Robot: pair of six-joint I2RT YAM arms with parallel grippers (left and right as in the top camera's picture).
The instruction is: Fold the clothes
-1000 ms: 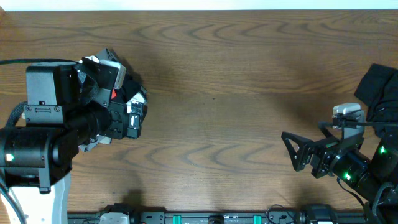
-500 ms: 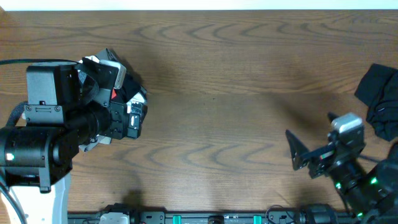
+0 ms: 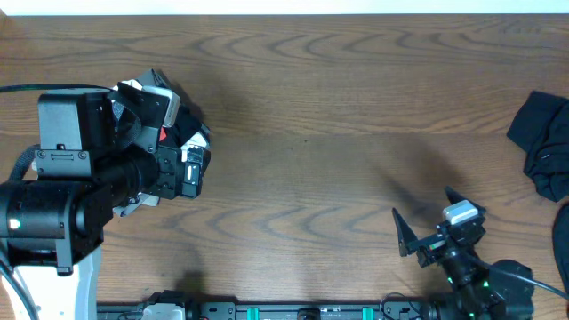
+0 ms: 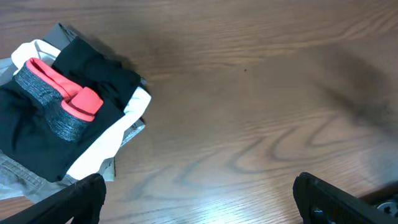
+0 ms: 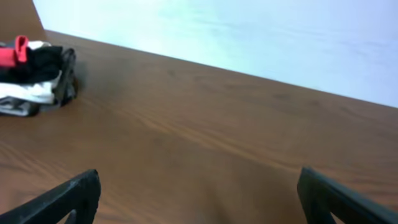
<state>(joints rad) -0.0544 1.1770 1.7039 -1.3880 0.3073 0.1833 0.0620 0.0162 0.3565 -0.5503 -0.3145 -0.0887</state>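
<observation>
Both my jaws gape wide, empty. My left gripper (image 4: 199, 208) hangs over the folded pile (image 4: 109, 149) at the table's (image 3: 302, 107) left edge, a small grey and coral piece on top, seemingly finished. My right gripper (image 5: 205, 199) sits at the near edge, free for the crumpled garment (image 3: 544, 147) at the right edge.

a lab: bare wooden table (image 3: 311, 133), white wall (image 5: 249, 37)

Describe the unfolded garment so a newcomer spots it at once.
Follow the wooden table to its right edge. A crumpled, all-black garment lies there alone. The other clothes sit stacked on the left, topped with grey and coral.
</observation>
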